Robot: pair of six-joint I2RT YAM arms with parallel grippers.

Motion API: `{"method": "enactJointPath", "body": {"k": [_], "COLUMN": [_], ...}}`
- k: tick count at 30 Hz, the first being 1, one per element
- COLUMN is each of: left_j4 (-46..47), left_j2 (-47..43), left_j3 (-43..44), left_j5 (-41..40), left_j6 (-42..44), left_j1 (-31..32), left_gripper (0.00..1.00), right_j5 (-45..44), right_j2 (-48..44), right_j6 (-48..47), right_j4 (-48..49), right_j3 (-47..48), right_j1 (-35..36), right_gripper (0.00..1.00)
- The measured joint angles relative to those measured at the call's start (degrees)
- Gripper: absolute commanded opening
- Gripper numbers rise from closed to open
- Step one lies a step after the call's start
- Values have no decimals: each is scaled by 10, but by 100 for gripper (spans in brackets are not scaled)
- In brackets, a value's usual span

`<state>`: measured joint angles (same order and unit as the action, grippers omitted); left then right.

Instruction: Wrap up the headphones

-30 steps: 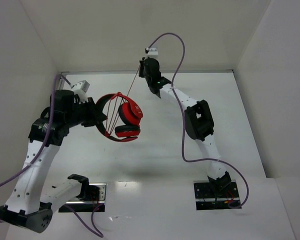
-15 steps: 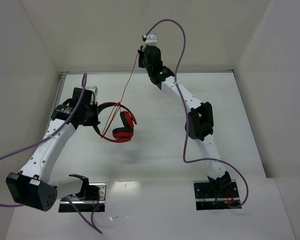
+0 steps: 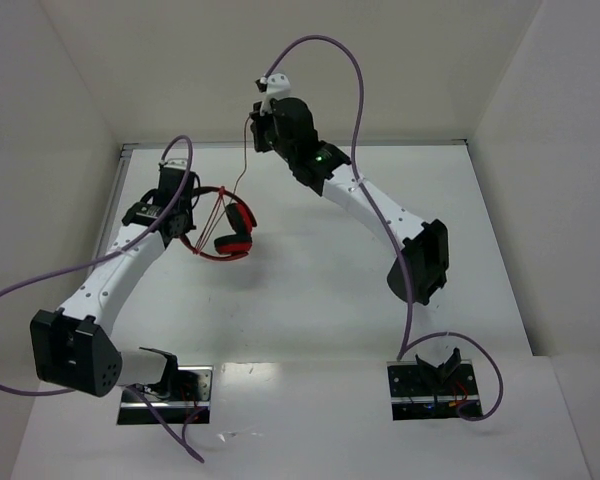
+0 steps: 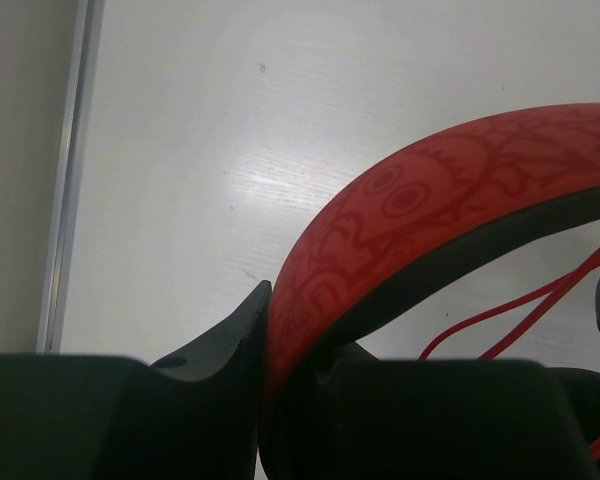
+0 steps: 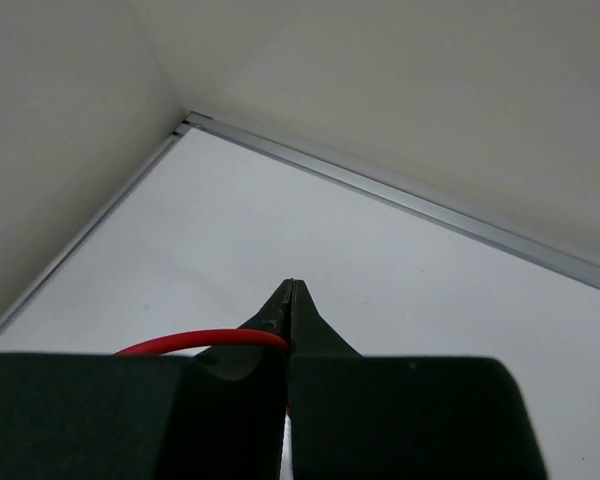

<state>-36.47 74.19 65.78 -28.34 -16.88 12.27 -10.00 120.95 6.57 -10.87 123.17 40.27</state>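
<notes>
The red and black headphones (image 3: 227, 228) hang in the air at the left, held by the headband (image 4: 410, 210) in my left gripper (image 3: 188, 222), which is shut on it. The red ear cups (image 3: 235, 240) hang to the right of the gripper. The thin red cable (image 3: 242, 160) runs up from the headband to my right gripper (image 3: 257, 118), high near the back wall. The right gripper is shut on the cable (image 5: 205, 340). Loops of cable show under the headband (image 4: 520, 310).
White walls close the table at the back, left and right; a metal strip (image 3: 280, 144) marks the back edge. Purple robot cables (image 3: 360, 90) arc above both arms. Two black base mounts (image 3: 435, 390) sit at the near edge.
The left arm has swung the headphones left and toward the back wall. The right gripper has moved left and up with the cable, which now hangs more steeply.
</notes>
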Motion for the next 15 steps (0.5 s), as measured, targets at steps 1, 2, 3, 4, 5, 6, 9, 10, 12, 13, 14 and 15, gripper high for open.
{"method": "enactJointPath", "body": {"k": [1,2,3,4,5,6,9,10,12,13,14,15], "left_j4": [10,19,27,34,40,45,67,75,82,85,87,87], "left_j2": [7,12,16,17,18,18,16,14,9,7,4,2], "left_j3": [0,0,0,0,0,0,-6,-12,-26,-34,-43,-50], "left_j5": [0,1,4,12,17,24,51,62,87,106,124,147], "left_j6": [3,5,5,6,6,6,6,5,5,5,5,5], "left_j1": [0,0,0,0,0,0,0,0,2,2,2,2], "left_gripper": [0,0,0,0,0,0,0,0,0,0,0,0], "right_j5": [4,4,2,-3,-12,-22,-63,-80,-111,-124,-136,-148], "right_j2": [-11,-20,-24,-26,-27,-23,-15,-14,-14,-14,-14,-14], "right_j6": [0,-2,-3,-5,-5,-5,-3,-2,-1,0,-1,-1], "right_j4": [1,1,2,1,-3,-10,-27,-29,-30,-29,-28,-28], "right_j3": [-6,-9,-9,-8,0,13,49,58,73,78,81,83], "right_j1": [8,16,22,28,33,39,46,46,45,44,43,42], "right_gripper": [1,1,1,1,1,1,1,1,1,1,1,1]}}
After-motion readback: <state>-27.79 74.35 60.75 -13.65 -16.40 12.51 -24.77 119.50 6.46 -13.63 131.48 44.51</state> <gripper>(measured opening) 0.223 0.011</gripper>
